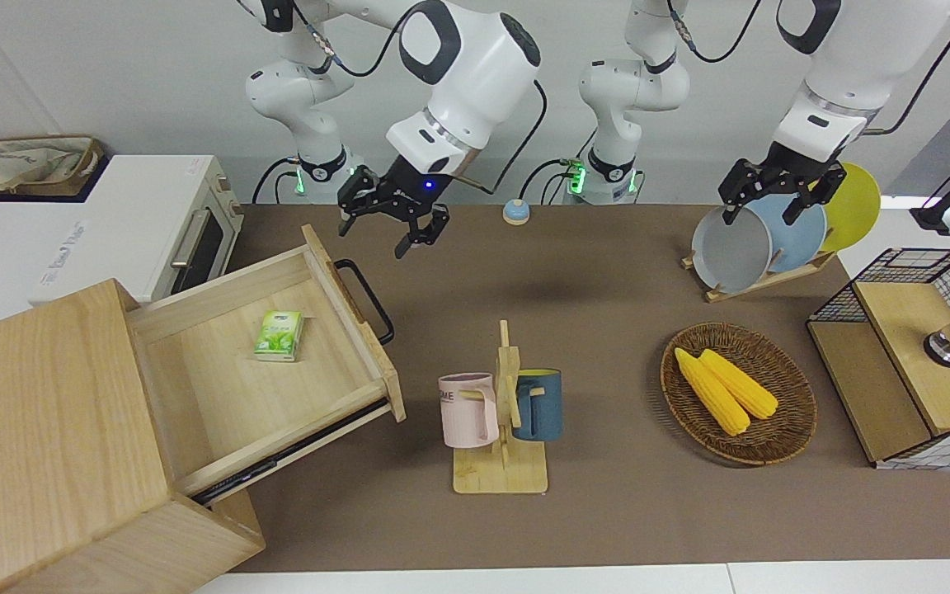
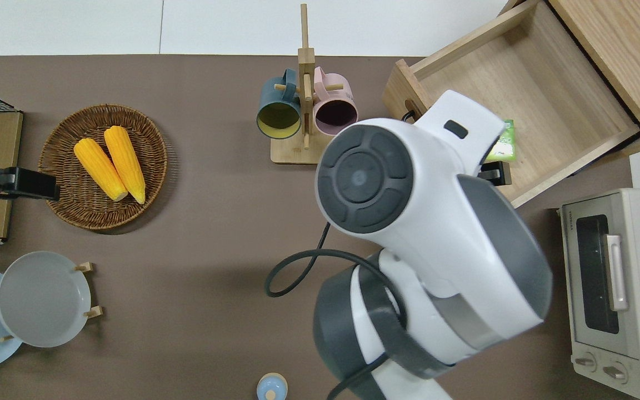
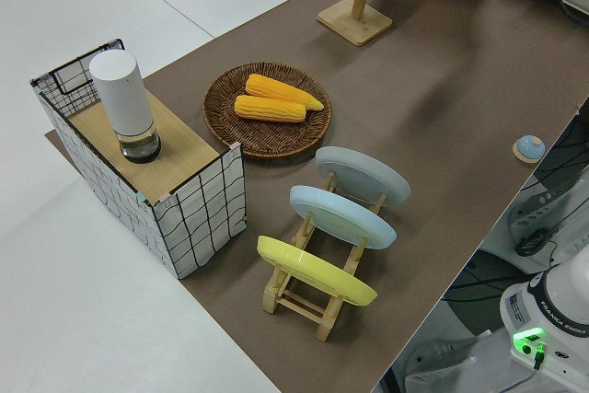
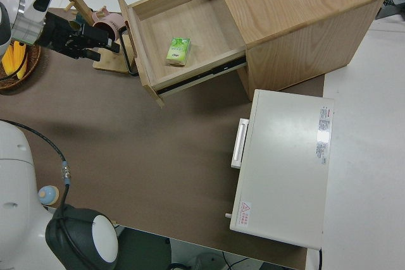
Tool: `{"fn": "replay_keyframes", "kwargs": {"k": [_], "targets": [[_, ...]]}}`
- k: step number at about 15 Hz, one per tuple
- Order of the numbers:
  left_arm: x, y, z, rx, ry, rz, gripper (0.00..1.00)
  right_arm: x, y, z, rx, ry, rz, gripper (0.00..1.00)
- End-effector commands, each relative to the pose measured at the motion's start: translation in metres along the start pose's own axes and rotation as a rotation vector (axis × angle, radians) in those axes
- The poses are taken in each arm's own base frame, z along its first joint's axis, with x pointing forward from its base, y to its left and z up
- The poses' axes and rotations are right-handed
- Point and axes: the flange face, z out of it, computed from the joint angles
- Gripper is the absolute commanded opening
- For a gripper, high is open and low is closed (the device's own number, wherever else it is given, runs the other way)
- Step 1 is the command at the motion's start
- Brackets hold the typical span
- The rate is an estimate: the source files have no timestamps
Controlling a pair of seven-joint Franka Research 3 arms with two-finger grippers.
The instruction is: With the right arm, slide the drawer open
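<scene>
Two fingers of the right end effector [image 1: 411, 224] stand spread with nothing between them, up in the air clear of the black bar handle [image 1: 368, 299]. That handle lies just toward the cabinet [image 1: 46, 429] from it, its long axis running across the drawer's front. The drawer [image 1: 265, 375] already juts well out of the cabinet at the right arm's end of the counter [image 1: 590, 297], a small green packet [image 1: 279, 335] lying inside. By this look the slide seems done. The left arm is parked; its end effector [image 1: 772, 198] looks open.
</scene>
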Motion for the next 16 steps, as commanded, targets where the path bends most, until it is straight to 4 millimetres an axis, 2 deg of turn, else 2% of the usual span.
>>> {"fn": "replay_keyframes", "kwargs": {"k": [1, 5, 9, 16], "targets": [[0.004, 0.0, -0.002, 0.016, 0.007, 0.008, 1.0, -0.001, 0.059, -0.008, 0.196, -0.038, 0.035, 0.983], [0.004, 0.0, -0.002, 0.016, 0.007, 0.008, 1.0, 0.002, 0.114, 0.0, 0.349, -0.082, 0.069, 0.983], [0.004, 0.0, -0.002, 0.016, 0.007, 0.008, 1.0, 0.004, 0.171, 0.02, 0.466, -0.11, 0.088, 0.983], [0.004, 0.0, -0.002, 0.016, 0.007, 0.008, 1.0, 0.003, 0.21, 0.044, 0.503, -0.117, 0.035, 0.985]]}}
